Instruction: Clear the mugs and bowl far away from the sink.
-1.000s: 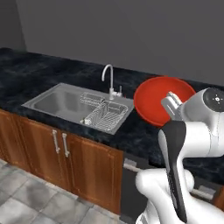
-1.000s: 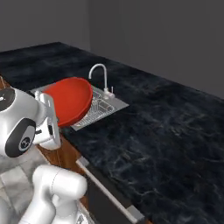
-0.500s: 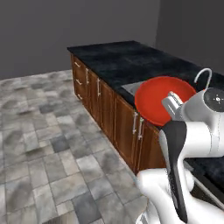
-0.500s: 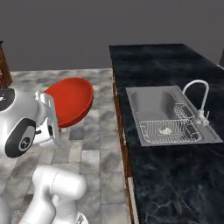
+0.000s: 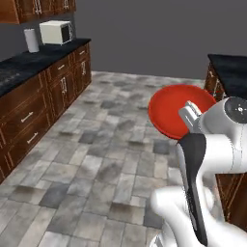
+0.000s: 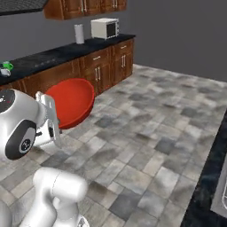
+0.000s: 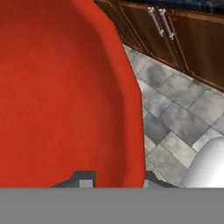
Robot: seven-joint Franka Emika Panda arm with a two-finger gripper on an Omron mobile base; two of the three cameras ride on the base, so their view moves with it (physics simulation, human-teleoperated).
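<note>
Grey stone floor tiles and dark wooden cabinets are what you see around the robot now, with open floor between the benches. Your red bowl (image 5: 176, 111) rides in the air, tipped up on edge in front of the arm's wrist, well above the floor (image 5: 96, 169) and touching no bench. From the hand camera, the bowl's rim runs down between the two finger tips of the end effector (image 7: 114, 177), which stands narrowly parted and pinches that rim; so you have the bowl in hand.

Across the room a long black bench (image 6: 53, 55) runs along the wall over the cabinets, carrying a white microwave (image 6: 105, 28) and a paper-towel roll (image 6: 79, 33) at its far end. Nearer along that bench, at the left edge of the right base camera, a small green thing (image 6: 6, 66) sits on the top; it may be a mug, but it is too small for you to be sure.

By my reading, the bowl is lifted and in transit but not yet set down. You have its placing left, on a bench well apart from the sink, and then whatever mugs remain.
</note>
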